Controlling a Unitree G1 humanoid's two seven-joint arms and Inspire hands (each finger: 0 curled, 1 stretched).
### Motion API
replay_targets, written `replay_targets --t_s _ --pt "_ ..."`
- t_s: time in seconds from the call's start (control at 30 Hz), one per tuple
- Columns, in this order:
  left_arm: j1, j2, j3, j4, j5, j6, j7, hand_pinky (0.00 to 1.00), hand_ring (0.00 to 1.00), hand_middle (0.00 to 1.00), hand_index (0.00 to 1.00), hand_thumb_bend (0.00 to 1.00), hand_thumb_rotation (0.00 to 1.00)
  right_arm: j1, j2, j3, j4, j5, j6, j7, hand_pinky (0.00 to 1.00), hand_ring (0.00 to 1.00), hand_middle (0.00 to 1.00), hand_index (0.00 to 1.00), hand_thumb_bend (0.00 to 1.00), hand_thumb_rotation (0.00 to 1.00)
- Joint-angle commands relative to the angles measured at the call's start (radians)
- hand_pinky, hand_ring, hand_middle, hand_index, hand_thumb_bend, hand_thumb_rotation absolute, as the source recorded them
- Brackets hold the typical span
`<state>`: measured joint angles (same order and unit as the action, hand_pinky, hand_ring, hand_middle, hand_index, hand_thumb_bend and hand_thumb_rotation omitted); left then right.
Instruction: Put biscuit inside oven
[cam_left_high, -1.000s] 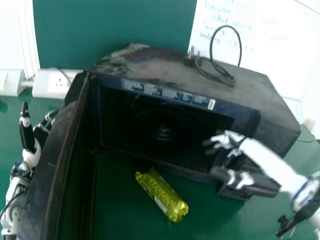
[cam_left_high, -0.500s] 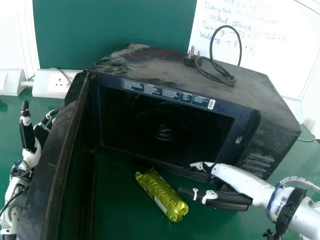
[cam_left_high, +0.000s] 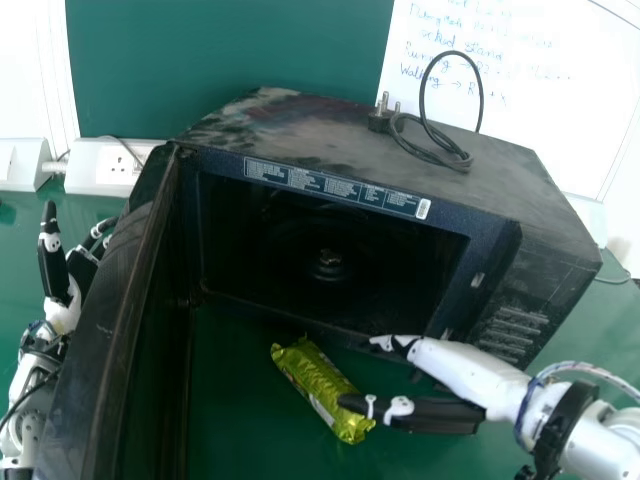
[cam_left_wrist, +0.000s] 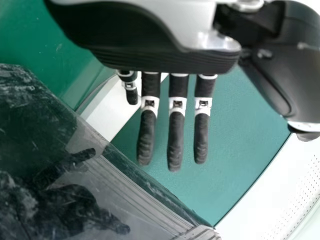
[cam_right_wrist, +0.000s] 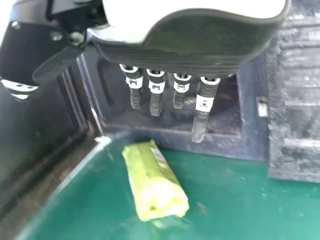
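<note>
The yellow-green biscuit packet (cam_left_high: 318, 385) lies on the table just in front of the open oven (cam_left_high: 330, 250). My right hand (cam_left_high: 440, 395) is over the packet's right side, its thumb across the packet's near end in the head view; touching or not, I cannot tell. In the right wrist view the right hand (cam_right_wrist: 156, 95) has its fingers extended, with nothing held, and the biscuit packet (cam_right_wrist: 152, 180) lies apart from them. My left hand (cam_left_high: 60, 275) is left of the oven door, and in the left wrist view the left hand (cam_left_wrist: 176, 135) has straight fingers.
The opened oven door (cam_left_high: 125, 330) stands between my left hand and the packet. A cable with a plug (cam_left_high: 440, 150) rests on the oven's top. White socket boxes (cam_left_high: 112, 168) sit at the back left, and a whiteboard (cam_left_high: 560, 90) stands behind.
My right hand has come down from the oven's opening toward the packet, then slightly left and nearer, its thumb now over the packet. The left hand, packet and oven have not moved.
</note>
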<state>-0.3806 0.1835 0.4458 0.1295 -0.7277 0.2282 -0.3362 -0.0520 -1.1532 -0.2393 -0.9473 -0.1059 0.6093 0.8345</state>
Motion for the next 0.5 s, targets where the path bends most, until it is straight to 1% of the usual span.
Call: replay_targets --t_s 0.0,0.17,0.27,0.47 --pt "0.004 0.002 0.007 -0.004 -0.008 0.005 0.007 0.23 0.32 0.41 0.49 0.52 0.08 -0.021 -0.020 0.039 -0.020 -0.016 0.025 -0.002 0.71 0.90 0.95 1.00 1.00 0.59" --pt "0.008 -0.001 0.007 -0.014 -0.007 0.007 0.018 0.23 0.32 0.41 0.49 0.52 0.08 -0.043 -0.022 0.106 -0.020 -0.057 0.040 -0.009 0.79 0.93 0.96 1.00 1.00 0.58" --pt "0.009 0.002 0.007 -0.012 -0.009 0.004 0.012 0.23 0.32 0.41 0.49 0.52 0.08 -0.056 -0.033 0.147 -0.023 -0.100 0.050 -0.010 0.78 0.93 0.96 1.00 1.00 0.60" --pt "0.009 0.004 0.007 -0.010 -0.011 0.004 0.006 0.23 0.32 0.41 0.49 0.52 0.08 -0.092 -0.037 0.218 -0.026 -0.147 0.089 0.004 0.80 0.92 0.95 1.00 1.00 0.58"
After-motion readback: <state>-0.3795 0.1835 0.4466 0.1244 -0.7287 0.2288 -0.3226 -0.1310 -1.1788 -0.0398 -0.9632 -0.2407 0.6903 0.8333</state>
